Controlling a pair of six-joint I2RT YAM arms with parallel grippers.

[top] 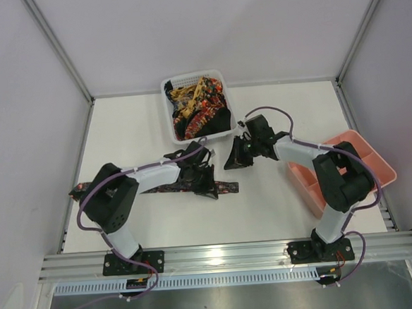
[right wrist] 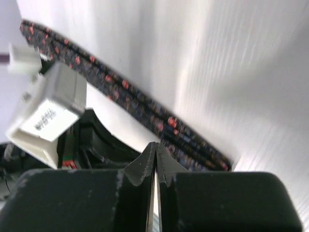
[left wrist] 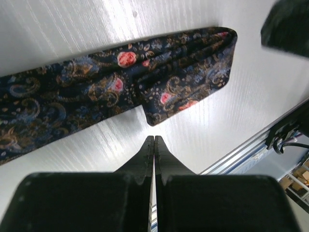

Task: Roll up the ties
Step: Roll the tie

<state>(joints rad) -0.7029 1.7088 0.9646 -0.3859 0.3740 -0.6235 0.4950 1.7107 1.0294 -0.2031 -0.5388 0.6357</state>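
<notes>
One dark paisley tie (left wrist: 96, 92) with red roses lies flat across the table, its right end folded back on itself with the pointed tip (left wrist: 152, 120) on top. In the top view this tie (top: 228, 188) stretches left under my left arm. My left gripper (left wrist: 154, 138) is shut and empty, its tips just short of the pointed tip. My right gripper (right wrist: 156, 145) has its tips together with nothing between them, hovering beside the tie (right wrist: 145, 104), which shows as a long patterned band there. From above, the right gripper (top: 232, 160) sits up and right of the folded end, and the left gripper (top: 210, 189) is over it.
A white mesh basket (top: 168, 93) at the back centre holds several more patterned ties (top: 199, 105). A pink compartment tray (top: 376, 160) stands at the right edge beside the right arm. The left arm's wrist (right wrist: 46, 113) fills the left of the right wrist view.
</notes>
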